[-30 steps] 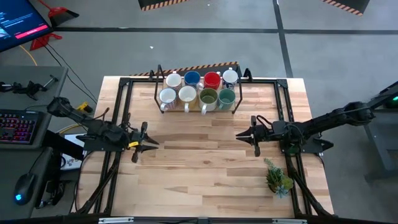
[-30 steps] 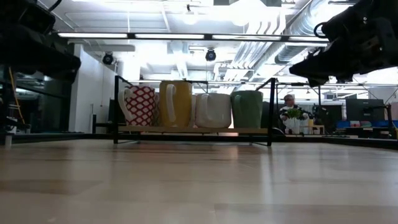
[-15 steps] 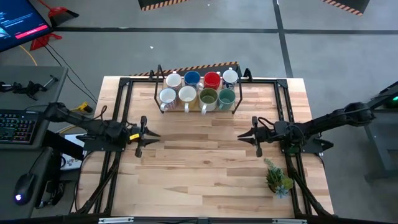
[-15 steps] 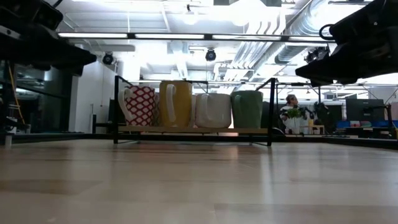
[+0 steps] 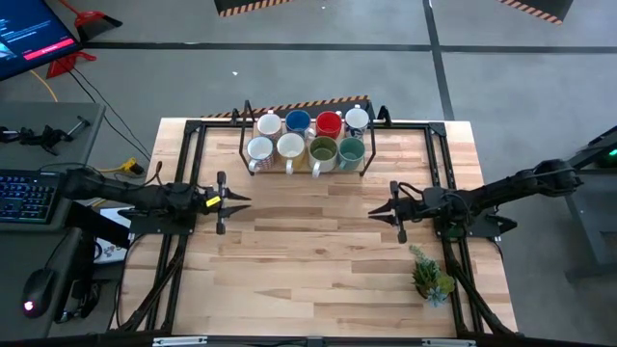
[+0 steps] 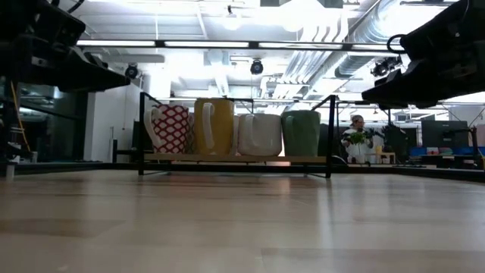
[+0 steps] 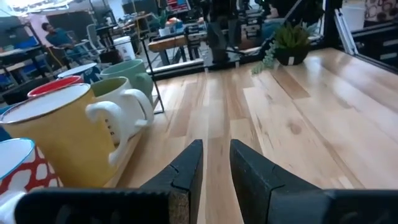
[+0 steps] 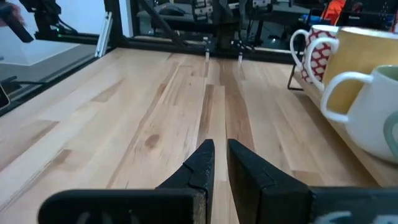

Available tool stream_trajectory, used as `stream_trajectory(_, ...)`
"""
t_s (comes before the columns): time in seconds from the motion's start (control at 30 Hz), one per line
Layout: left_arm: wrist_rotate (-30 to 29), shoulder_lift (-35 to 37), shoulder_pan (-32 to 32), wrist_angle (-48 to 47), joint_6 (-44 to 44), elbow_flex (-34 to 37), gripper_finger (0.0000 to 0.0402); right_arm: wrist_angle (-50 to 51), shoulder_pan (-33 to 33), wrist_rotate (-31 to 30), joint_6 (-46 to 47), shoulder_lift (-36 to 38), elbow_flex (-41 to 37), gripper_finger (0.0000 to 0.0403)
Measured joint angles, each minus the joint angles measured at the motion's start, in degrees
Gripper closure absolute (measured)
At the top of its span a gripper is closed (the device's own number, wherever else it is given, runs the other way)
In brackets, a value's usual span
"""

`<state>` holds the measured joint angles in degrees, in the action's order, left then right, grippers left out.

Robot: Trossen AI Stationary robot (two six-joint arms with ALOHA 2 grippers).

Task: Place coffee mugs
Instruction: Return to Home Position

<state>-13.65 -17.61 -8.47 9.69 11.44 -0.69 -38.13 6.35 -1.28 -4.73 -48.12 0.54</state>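
Several coffee mugs (image 5: pixel 308 138) stand upright in two rows on a low black-framed rack (image 5: pixel 243 120) at the table's far middle. The near row shows in the low view as a red-patterned mug (image 6: pixel 170 129), a yellow one (image 6: pixel 214 127), a white one (image 6: pixel 260 134) and a green one (image 6: pixel 301 133). My left gripper (image 5: pixel 247 200) hovers left of centre and points right, its fingers (image 7: pixel 189 163) a narrow gap apart. My right gripper (image 5: pixel 372 210) hovers right of centre and points left, with an even narrower gap (image 8: pixel 221 148). Neither has anything between its fingers.
A small spiky potted plant (image 5: pixel 431 275) stands near the table's right front corner. Black frame rails (image 5: pixel 188 173) run along the table's left, right and far sides. Bare wood (image 5: pixel 308 251) lies between the grippers. People (image 6: pixel 353 129) are in the room beyond the table.
My left gripper has swung toward the table's far edge, nearer the mug rack, and rolled a little about its own axis. The mugs have not moved.
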Motion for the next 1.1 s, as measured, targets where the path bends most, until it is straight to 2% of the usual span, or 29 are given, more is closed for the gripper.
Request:
stream_trajectory(0.43,-0.2,0.0,0.0,0.0,-0.7,0.0,0.0332,4.8,0.0,0.0,0.2,0.9,0.0,0.0368)
stream_trajectory(0.6,-0.2,0.0,0.0,0.0,-0.7,0.0,0.0332,13.1,0.0,0.0,0.2,10.1,0.0,0.0368)
stream_trajectory(0.77,-0.2,0.0,0.0,0.0,-0.8,0.0,0.0332,22.8,0.0,0.0,0.2,23.1,0.0,0.0368)
stream_trajectory(0.9,-0.2,0.0,0.0,0.0,-0.8,0.0,0.0332,36.0,-1.4,0.3,0.2,34.1,0.0,0.0368)
stream_trajectory(1.1,-0.2,0.0,0.0,0.0,-0.8,0.0,0.0332,37.6,-6.0,1.5,0.2,43.2,0.1,0.0368)
